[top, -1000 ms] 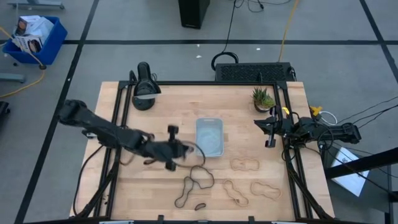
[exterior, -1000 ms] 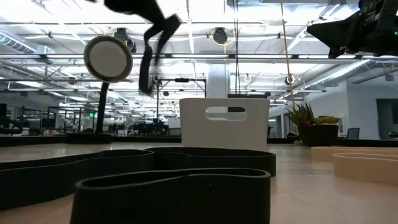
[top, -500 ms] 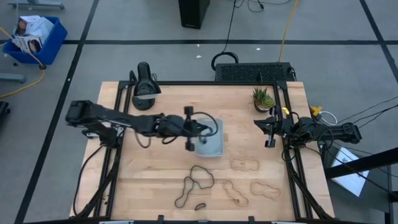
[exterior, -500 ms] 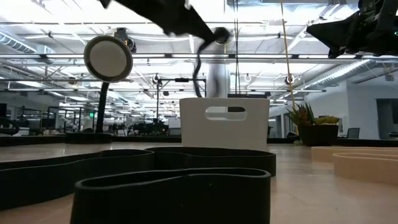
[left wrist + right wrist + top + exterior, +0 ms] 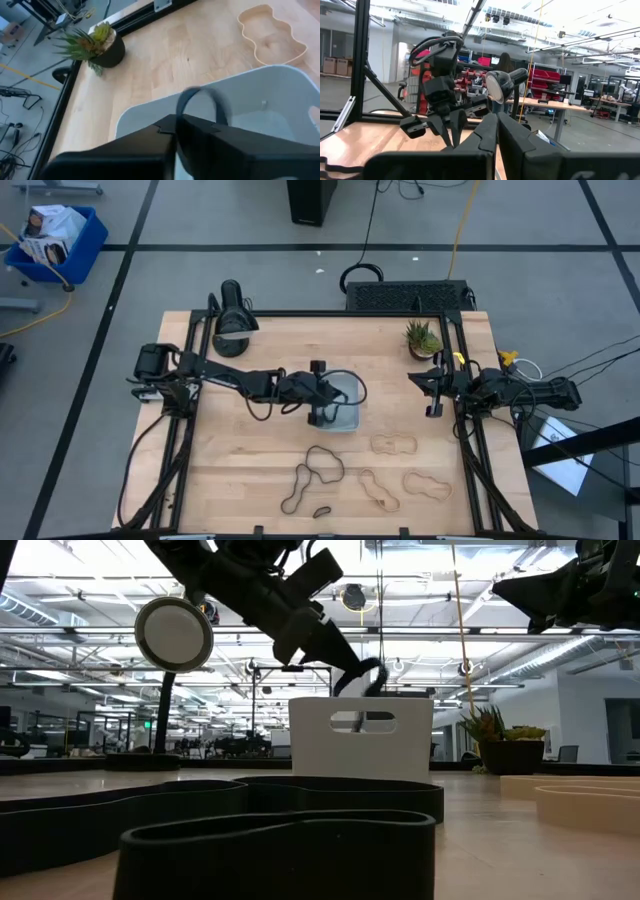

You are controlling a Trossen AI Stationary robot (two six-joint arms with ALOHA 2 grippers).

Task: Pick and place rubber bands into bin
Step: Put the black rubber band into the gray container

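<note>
My left gripper [image 5: 326, 396] hangs over the pale bin [image 5: 348, 418], slightly open around a dark rubber band [image 5: 199, 100] that loops out past its fingertips. In the low view the gripper [image 5: 352, 673] and band [image 5: 368, 674] hang just above the bin's rim [image 5: 310, 705]. One large dark band [image 5: 318, 467] and a small one [image 5: 322, 511] lie flat on the table near its front edge. Three tan bands [image 5: 393, 445] lie flat to their right. My right gripper [image 5: 432, 394] waits shut at the table's right edge. My left gripper holds the dark band between its two fingers at one end of the loop [image 5: 181, 116]. The fingers slant down toward the table's right. The rest of the band curls out slack past the fingertips [image 5: 372, 670], clear of the table and above the bin.
A potted plant [image 5: 423, 340] stands at the far right. A black device with a round face [image 5: 232, 330] stands at the far left. Black frame rails run along the table's left and right sides [image 5: 462, 430]. Bare wood lies between the bin and the plant.
My left gripper has carried the dark band from the table's near left toward the right and far side, then come down over the bin. It has opened slightly. The band hung long below the fingers before; now it curls just above the bin's rim.
</note>
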